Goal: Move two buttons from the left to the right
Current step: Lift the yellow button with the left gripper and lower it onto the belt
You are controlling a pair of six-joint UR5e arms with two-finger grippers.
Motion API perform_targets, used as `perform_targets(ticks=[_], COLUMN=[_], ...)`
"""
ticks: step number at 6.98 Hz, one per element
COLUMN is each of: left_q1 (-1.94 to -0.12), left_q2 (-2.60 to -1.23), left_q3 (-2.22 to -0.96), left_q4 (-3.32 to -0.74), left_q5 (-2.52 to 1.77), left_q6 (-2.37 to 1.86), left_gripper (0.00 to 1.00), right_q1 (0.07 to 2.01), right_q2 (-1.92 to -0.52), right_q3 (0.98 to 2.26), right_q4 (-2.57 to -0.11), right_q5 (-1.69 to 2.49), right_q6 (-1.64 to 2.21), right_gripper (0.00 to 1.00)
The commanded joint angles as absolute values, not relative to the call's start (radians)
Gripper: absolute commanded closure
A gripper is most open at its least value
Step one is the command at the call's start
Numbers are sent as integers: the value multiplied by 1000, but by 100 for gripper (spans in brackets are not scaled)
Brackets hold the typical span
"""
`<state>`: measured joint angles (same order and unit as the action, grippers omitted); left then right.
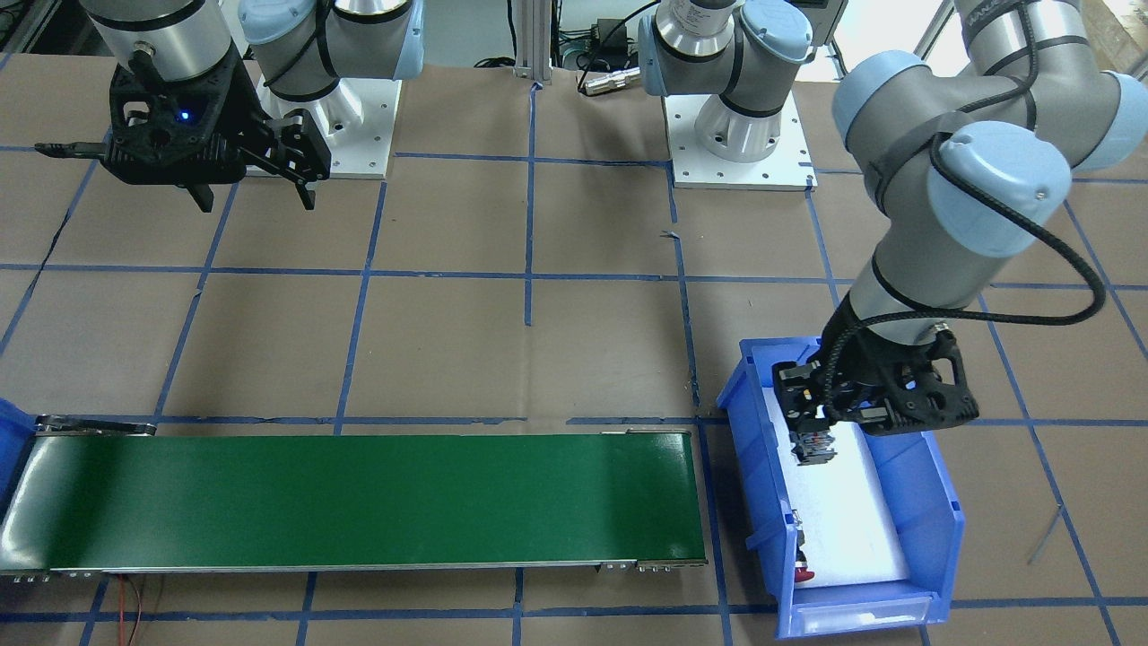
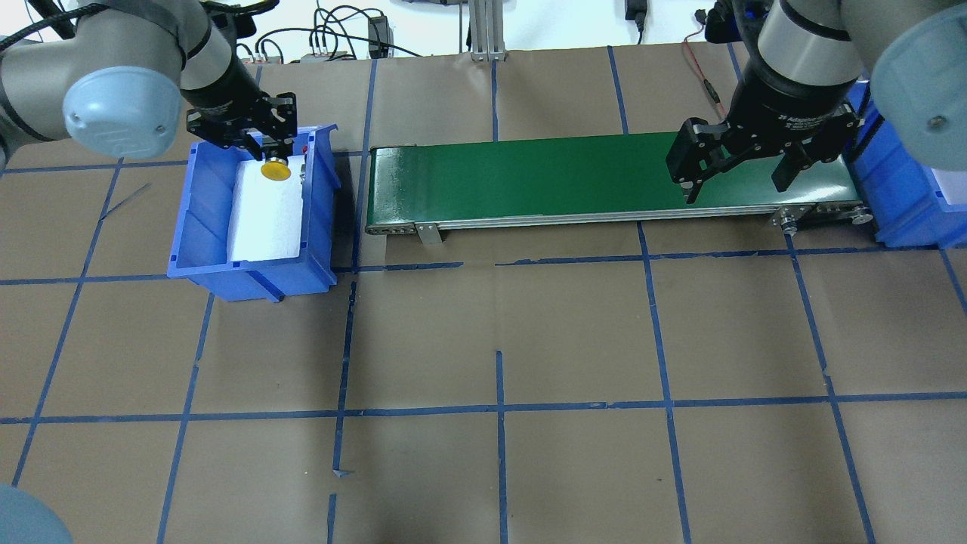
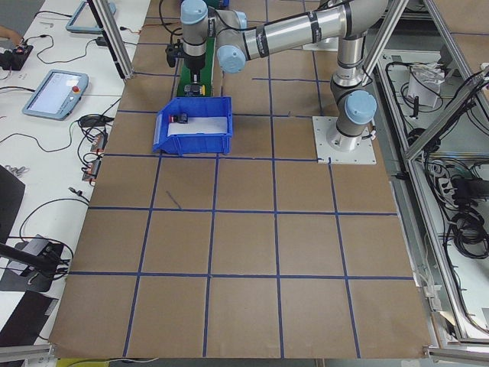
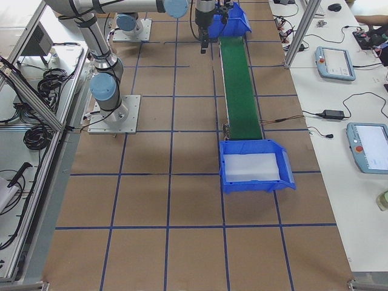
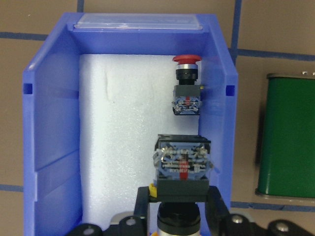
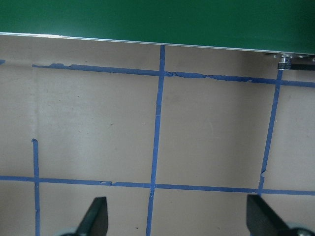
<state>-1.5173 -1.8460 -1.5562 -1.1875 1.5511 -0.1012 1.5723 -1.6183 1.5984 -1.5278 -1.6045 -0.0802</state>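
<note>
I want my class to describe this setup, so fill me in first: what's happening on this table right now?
The left claw grips the yellow button above the blue bin at the robot's left end of the table. The red button lies on the bin's white foam against a side wall, untouched. The right claw hangs open, holding nothing, beside the green conveyor belt near the second blue bin. Neither button has reached the belt or the right side yet.

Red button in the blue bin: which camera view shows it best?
The left wrist view: the red button lies whole on the white foam. Front and overhead views show only a red speck; the rest, nothing clear.
</note>
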Motion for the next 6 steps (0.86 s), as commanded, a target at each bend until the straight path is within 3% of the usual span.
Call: perform_targets(ticks=[1,6], left_q1=[-1653,-1737], left_q2=[-1877,-2023], left_q3=[-1548,-1516], left_q4=[-1160,-985], left_q5=[1554,1554], left_q6=[-300,-384], left_gripper=[75,75], right_q1=[1572,1572], right_q2=[-1618,-1618], right_q3=[1598,1598], right_q4=[-1528,-1528], right_q5=[-1605,-1605], right_q6=[-80,-80], right_gripper=[0,0])
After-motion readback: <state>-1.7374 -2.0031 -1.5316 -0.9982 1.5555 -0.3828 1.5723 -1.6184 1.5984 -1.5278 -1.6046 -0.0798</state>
